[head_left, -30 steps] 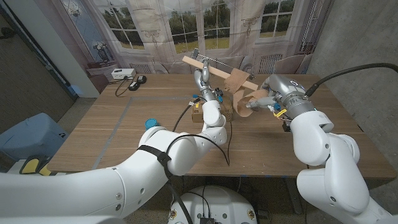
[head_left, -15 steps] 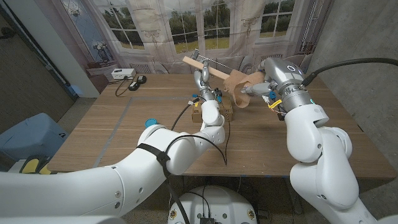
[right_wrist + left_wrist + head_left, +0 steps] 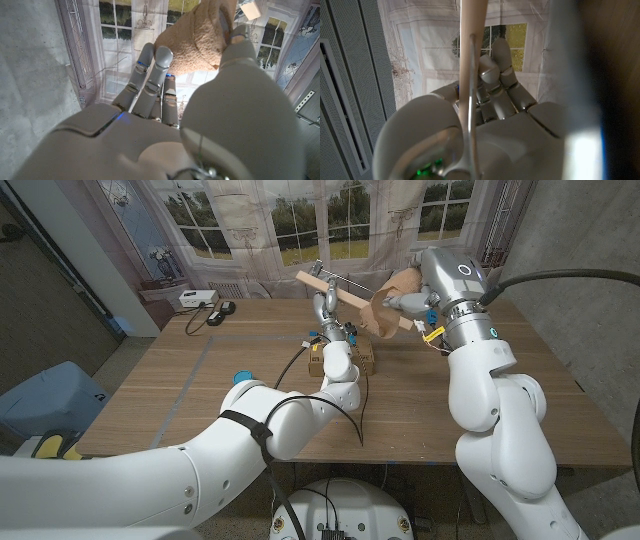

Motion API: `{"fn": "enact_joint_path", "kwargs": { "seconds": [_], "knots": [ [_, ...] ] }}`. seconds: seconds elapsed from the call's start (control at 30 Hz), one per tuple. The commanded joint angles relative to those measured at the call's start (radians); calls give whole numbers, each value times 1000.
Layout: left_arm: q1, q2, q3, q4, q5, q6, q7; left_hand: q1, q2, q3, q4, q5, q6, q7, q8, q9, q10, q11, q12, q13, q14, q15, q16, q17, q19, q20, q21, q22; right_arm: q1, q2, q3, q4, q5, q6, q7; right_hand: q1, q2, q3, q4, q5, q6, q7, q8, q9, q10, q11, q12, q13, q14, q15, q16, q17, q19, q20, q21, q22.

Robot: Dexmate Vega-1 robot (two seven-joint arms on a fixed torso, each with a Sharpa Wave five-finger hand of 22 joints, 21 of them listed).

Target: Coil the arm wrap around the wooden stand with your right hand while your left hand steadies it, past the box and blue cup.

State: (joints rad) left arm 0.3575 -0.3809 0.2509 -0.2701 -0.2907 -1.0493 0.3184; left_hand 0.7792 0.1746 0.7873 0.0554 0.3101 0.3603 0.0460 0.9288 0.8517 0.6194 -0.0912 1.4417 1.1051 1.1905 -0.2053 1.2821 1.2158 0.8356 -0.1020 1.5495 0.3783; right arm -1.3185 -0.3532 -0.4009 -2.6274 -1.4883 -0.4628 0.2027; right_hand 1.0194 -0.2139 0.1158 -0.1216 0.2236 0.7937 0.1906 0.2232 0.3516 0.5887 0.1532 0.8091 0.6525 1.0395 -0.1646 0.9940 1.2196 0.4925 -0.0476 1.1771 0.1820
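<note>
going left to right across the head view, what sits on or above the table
white device → black object beside it → blue cup → left hand gripping the wooden stand → tan arm wrap → right hand holding the wrap's end

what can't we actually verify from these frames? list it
- Blue cup, head view: only its top shows beside the left arm.
- Box, head view: the left arm covers much of it.
- Left hand on the wooden stand: the grip shows, but how firm it is stays unclear.
- Arm wrap: turns around the stand cannot be counted; the right hand covers its end.
</note>
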Motion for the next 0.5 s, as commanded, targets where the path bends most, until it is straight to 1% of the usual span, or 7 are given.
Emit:
{"fn": "enact_joint_path", "kwargs": {
  "seconds": [0.03,0.17,0.27,0.43,0.5],
  "knots": [
    [0,21,19,0,6,22,-49,-3,17,89,83,-2,6,-2,10,3,23,-18,121,133,6,-2,-2,4,4,-107,4,2,34,54,10,51,-39,86,-87,330,335,-4,3,10,306,-207,1,4,388,-227,-1,4,1,-56,-5,3,-8,-106,4,-1],
    [-3,30,25,0,-7,35,-85,-3,17,90,83,-3,6,-2,12,2,25,-18,122,133,7,-2,-2,4,3,-106,5,4,48,63,18,65,-29,97,-112,329,336,-5,4,11,305,-207,0,6,389,-229,-2,4,2,-56,-6,2,-10,-108,4,-1],
    [-5,33,18,0,-24,47,-128,-2,17,90,83,-3,7,-3,12,0,29,-16,123,133,7,-2,-2,4,3,-106,6,5,63,67,24,77,-23,103,-118,329,336,-6,4,11,305,-207,0,6,390,-228,-3,4,3,-57,-6,3,-9,-107,5,-2],
    [-11,36,-16,0,-59,72,-239,-2,17,90,82,-3,9,0,14,-4,30,-13,123,133,10,-2,0,4,3,-105,6,7,99,78,21,96,-32,104,-89,330,336,-7,4,12,306,-206,0,6,393,-229,-5,3,4,-57,-7,3,-6,-107,7,-2],
    [-17,40,-36,0,-74,85,-305,-2,17,90,82,-3,9,0,15,-4,32,-11,123,133,11,-2,0,4,2,-103,8,9,119,84,18,106,-38,105,-62,330,336,-7,4,13,305,-206,-1,6,391,-229,-6,4,4,-57,-8,3,-9,-108,6,-2]
  ]
}}
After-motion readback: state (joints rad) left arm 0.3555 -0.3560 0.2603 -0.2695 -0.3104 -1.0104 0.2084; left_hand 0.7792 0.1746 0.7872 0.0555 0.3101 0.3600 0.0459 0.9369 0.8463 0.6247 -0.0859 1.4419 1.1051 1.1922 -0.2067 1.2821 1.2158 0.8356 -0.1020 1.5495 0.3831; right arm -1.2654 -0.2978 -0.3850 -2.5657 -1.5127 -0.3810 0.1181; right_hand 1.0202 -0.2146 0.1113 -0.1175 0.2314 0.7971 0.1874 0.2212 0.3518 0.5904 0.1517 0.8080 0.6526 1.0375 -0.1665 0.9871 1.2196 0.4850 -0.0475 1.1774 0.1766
